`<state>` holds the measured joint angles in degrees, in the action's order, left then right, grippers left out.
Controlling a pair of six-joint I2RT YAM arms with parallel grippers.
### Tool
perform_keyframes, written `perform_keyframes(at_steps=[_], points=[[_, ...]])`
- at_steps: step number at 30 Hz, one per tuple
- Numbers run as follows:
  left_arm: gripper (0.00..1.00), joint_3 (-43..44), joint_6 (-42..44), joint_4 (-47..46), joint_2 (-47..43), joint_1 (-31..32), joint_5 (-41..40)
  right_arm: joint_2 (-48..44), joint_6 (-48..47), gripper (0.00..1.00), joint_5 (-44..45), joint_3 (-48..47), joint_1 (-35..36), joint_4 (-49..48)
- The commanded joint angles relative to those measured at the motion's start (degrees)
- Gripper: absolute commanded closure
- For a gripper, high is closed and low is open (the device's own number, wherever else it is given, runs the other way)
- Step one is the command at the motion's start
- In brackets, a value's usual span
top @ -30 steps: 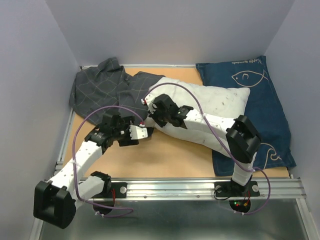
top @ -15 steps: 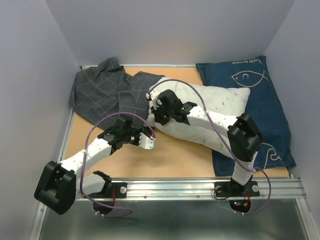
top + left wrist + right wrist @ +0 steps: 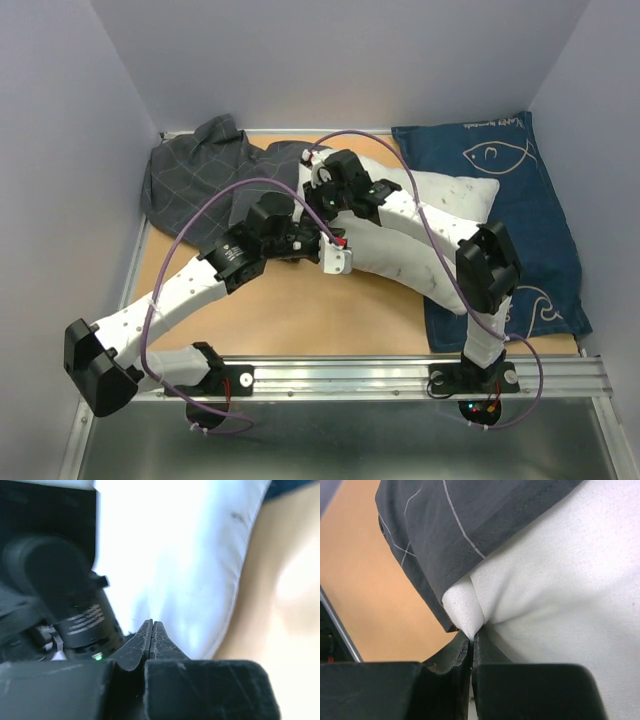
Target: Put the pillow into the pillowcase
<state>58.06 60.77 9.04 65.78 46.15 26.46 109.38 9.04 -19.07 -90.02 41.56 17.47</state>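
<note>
Pillow [image 3: 450,195] lies across the middle, its left corner just under the pillowcase [image 3: 190,185] hem and pinched in your right gripper [image 3: 471,637]. Your left gripper [image 3: 151,630] has just swung in and snapped together beside it. Grabbing anything? No. Stuffing's barely started.

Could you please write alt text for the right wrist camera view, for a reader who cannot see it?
The right gripper, jaws shut, pinches a small fold of the white pillow. The dark grey pillowcase, crossed by thin light grid lines, overlaps the pillow from above, its stitched hem running diagonally. Bare orange table shows on the left.
</note>
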Motion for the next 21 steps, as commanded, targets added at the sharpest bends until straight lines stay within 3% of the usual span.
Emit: perform_keyframes(at_steps=[1, 3, 5, 6, 8, 9, 10, 12, 13, 15, 21], points=[[1.0, -0.74, -2.51, 4.57, -2.48, -0.53, -0.52, -2.24, 6.34, 0.99, -7.02, -1.5, -0.87, -4.11], [1.0, -4.95, -5.11, 5.81, -5.47, -1.5, -1.14, -2.59, 5.9, 0.99, -7.12, 1.41, -0.87, -4.2], [0.9, -6.38, -12.13, 4.5, -10.04, -3.25, -4.55, -3.38, 6.25, 1.0, -8.35, 6.24, -0.87, -4.64], [0.81, -6.3, -16.35, 3.02, -11.1, -3.96, -6.49, -3.73, 7.73, 0.99, -9.05, 8.0, -0.87, -5.16], [0.46, -3.42, -31.0, 4.48, -12.25, -7.11, -11.14, -4.18, 10.54, 0.96, -11.68, 12.38, -0.87, -8.48], [0.45, -3.4, -31.07, 4.5, -12.25, -8.61, -12.38, -4.18, 10.56, 0.96, -11.69, 13.11, -0.87, -8.51], [0.4, -1.05, -35.07, 6.15, -12.08, -10.01, -13.7, -4.26, 11.26, 0.82, -12.21, 13.29, -0.95, -8.94], [0.38, 1.43, -43.78, 9.22, -11.47, -14.41, -15.99, -6.1, 11.35, 0.71, -11.87, 12.94, -1.3, -8.95], [0.38, 3.44, -45.72, 10.03, -10.77, -15.64, -16.78, -7.59, 11.09, 0.58, -11.17, 12.24, -2.09, -8.95], [0.36, 5.82, -50.29, 11.08, -8.58, -17.75, -19.76, -12.23, 10.22, 0.43, -10.38, 10.58, -3.76, -8.86], [0.35, 13.54, -51.72, 9.17, 2.76, -18.47, -25.93, -17.71, 8.19, 0.34, -11.43, 5.29, -10.44, -2.63]])
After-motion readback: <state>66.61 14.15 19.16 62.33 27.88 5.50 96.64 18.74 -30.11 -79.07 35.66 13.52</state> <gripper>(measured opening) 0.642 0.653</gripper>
